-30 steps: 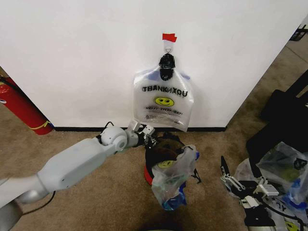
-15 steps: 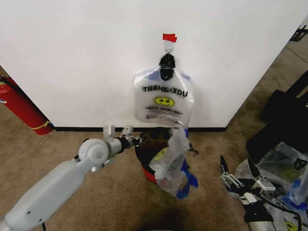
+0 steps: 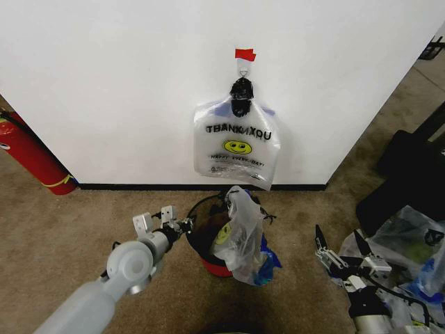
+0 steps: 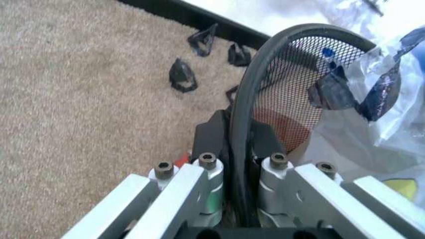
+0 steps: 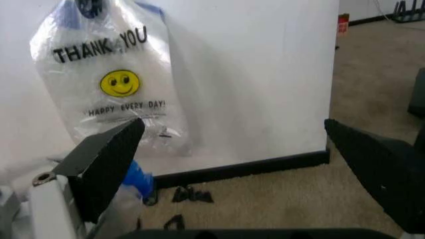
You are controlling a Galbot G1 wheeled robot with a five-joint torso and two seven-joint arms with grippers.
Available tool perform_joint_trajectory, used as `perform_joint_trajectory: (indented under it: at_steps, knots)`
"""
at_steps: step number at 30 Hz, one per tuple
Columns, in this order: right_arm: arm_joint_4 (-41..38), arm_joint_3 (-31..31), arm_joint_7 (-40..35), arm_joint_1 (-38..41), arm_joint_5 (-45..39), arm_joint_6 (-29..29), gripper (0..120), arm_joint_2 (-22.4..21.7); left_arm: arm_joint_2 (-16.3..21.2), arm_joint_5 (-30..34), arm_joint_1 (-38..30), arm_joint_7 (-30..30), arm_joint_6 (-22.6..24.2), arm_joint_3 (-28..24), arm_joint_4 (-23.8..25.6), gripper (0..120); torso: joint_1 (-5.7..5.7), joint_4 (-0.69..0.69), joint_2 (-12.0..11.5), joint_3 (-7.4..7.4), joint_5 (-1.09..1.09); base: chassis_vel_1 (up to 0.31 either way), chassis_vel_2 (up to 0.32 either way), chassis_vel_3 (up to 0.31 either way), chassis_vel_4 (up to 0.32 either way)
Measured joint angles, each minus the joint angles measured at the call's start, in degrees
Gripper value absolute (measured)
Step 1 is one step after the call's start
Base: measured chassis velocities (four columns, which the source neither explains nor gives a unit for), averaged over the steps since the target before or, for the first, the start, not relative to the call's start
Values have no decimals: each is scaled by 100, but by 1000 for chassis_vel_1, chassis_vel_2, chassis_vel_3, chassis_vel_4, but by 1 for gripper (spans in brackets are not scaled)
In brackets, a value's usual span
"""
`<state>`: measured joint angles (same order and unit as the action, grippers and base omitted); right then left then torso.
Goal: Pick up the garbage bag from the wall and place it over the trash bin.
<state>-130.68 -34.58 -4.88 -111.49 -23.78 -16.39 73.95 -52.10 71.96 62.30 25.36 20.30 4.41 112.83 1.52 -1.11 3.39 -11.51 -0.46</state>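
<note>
A garbage bag (image 3: 236,145) hangs on the wall (image 3: 125,83) under red tape (image 3: 244,53). Below it, the left gripper (image 3: 182,226) touches the trash bin (image 3: 208,240) rim; another bag (image 3: 243,233) drapes over its far side. The right gripper (image 3: 339,248) hovers open, well apart.

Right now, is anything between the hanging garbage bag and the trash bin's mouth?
Yes. Another plastic bag is already draped over the trash bin rim, and the left gripper clamps that rim. The garbage bag hangs above.

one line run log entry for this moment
left gripper: shut on trash bin rim | right gripper: open, idle low right | garbage bag: hanging on wall hook
</note>
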Motion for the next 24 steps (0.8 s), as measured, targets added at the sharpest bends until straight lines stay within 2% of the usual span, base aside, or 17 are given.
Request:
perform_joint_trajectory:
  at_steps: [2,6,14,19,20,24]
  knots:
    - [43,0,-6,-21,5,-13,100,5,-29,-316,25,-1,-106,-98,-95,3,0,0,0,0,0,0,0,0,0]
    - [74,3,-7,-56,12,-28,100,6,-1,-538,65,-80,-144,-195,-122,3,0,0,0,0,0,0,0,0,0]
    - [77,14,-60,-8,23,-10,100,6,-48,-576,129,-134,-138,-207,-168,3,0,2,0,0,2,0,0,0,0]
    - [43,18,-78,-3,45,-4,100,8,-41,-612,121,-142,-58,-165,-33,21,1,-1,0,-1,-3,0,0,0,0]
    - [43,18,-78,-3,45,-4,100,8,-41,-612,121,-142,-58,-165,-33,21,1,-1,0,-1,-3,0,0,0,0]
    - [48,69,-79,7,60,-4,100,21,154,-908,148,-221,-2,-58,242,38,1,0,0,-1,-3,0,0,0,0]
